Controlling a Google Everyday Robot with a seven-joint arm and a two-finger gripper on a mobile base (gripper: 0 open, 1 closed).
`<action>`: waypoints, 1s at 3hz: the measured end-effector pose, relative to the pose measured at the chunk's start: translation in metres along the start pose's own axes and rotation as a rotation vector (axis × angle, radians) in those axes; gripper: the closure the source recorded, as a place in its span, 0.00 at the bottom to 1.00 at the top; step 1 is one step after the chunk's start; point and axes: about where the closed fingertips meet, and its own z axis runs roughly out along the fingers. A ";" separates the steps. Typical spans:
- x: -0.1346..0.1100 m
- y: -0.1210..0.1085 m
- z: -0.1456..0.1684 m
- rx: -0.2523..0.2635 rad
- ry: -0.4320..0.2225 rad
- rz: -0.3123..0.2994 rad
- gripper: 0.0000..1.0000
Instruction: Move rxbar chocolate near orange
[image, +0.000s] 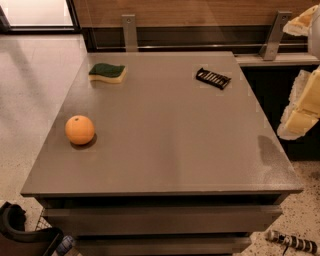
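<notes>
A grey surface (165, 150) fills most of the view. A green-and-yellow sponge (107, 73) lies near its far left corner, green side up, and a darker patch (272, 155) marks the top near the right edge. Under the front edge run two grey drawer fronts (160, 217). Behind the surface a wood-panelled wall (200, 12) carries two slanted metal brackets, one left (129, 31) and one right (274, 35). A pale speckled floor (30, 90) spreads out to the left. A black-and-white striped rod (294, 242) lies on the floor at lower right, and a dark curved object (20, 232) sits at lower left. The gripper (301, 107) hangs beyond the surface's right edge.
</notes>
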 end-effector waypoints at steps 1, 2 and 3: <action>0.000 0.000 0.000 0.000 0.000 0.000 0.00; -0.003 -0.012 0.000 0.028 -0.018 0.018 0.00; -0.001 -0.032 0.009 0.067 -0.065 0.080 0.00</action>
